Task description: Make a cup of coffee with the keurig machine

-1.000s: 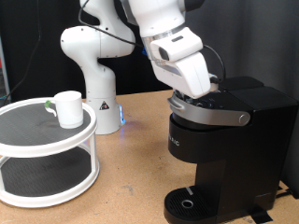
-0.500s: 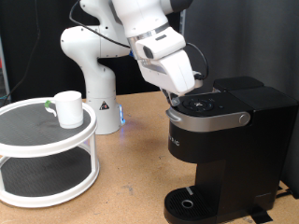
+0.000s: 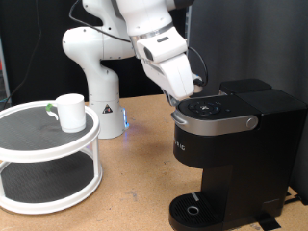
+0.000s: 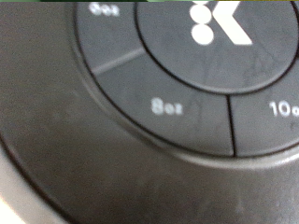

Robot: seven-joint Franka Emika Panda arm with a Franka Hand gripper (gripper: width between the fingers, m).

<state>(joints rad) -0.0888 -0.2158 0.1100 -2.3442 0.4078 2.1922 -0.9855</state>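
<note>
The black keurig machine [image 3: 231, 144] stands at the exterior view's right with its lid shut. Its round drip tray [image 3: 192, 209] at the base is bare. My gripper [image 3: 184, 97] hangs just over the left rim of the machine's silver-rimmed button top [image 3: 214, 108]; whether its fingers are open or closed is too hard to make out. The wrist view shows the button panel close up, with the 8oz button [image 4: 168, 107] in the middle, a 10oz button [image 4: 280, 110] beside it and the K logo [image 4: 213, 21]. The white cup [image 3: 69, 112] stands on a round rack at the exterior view's left, far from the gripper.
The two-tier white round rack [image 3: 48, 164] fills the exterior view's lower left. The arm's white base [image 3: 101, 87] stands behind it on the wooden table [image 3: 135, 183]. A small green thing [image 3: 48, 105] is on the cup's handle.
The gripper has moved slightly towards the exterior view's left. Cup and machine have not moved.
</note>
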